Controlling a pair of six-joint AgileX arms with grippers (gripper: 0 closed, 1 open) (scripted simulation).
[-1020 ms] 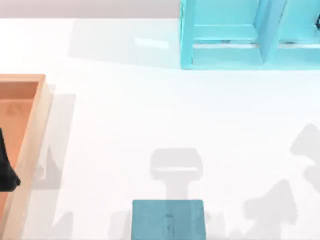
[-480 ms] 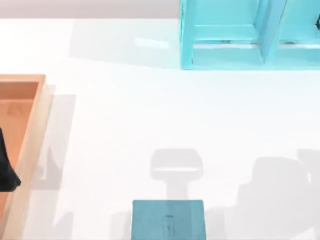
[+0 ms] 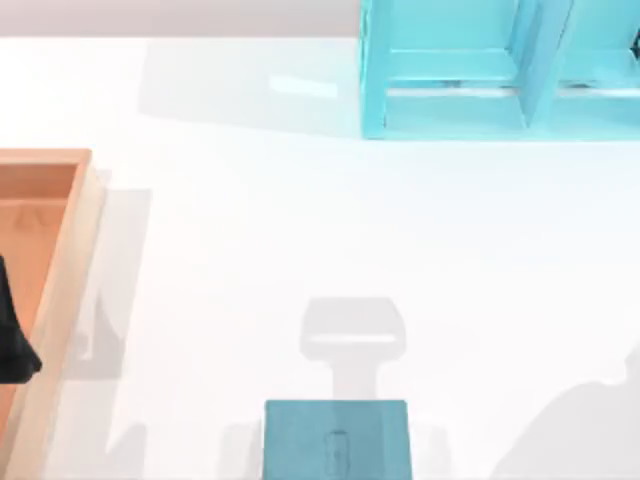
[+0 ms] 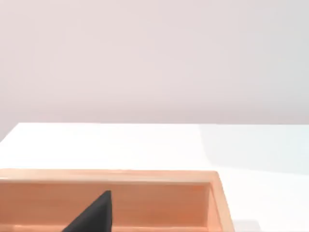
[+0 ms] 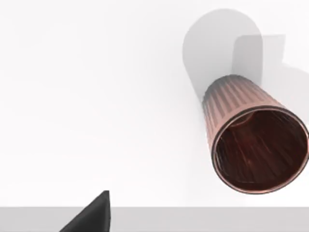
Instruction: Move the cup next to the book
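Observation:
The teal-blue book [image 3: 337, 441] lies flat at the table's front edge, near the middle. The cup [image 5: 255, 140], ribbed pinkish-tan outside and glossy dark red-brown inside, stands on the white table with its mouth turned toward the right wrist camera. A dark part of my right gripper [image 5: 91, 215] shows a good way off from the cup, not touching it. In the top view the right arm's shadow falls at the table's front right corner. My left gripper [image 3: 11, 345] hangs parked over the wooden tray [image 3: 72, 260] at the left edge.
A bright cyan shelf unit [image 3: 500, 70] stands at the back right. The wooden tray [image 4: 145, 176] has raised walls along the table's left side. A soft shadow lies on the table just behind the book.
The right arm's shadow has slid rightward and toward the front corner of the table, shrinking in the top view. The left arm, book and tray have not moved.

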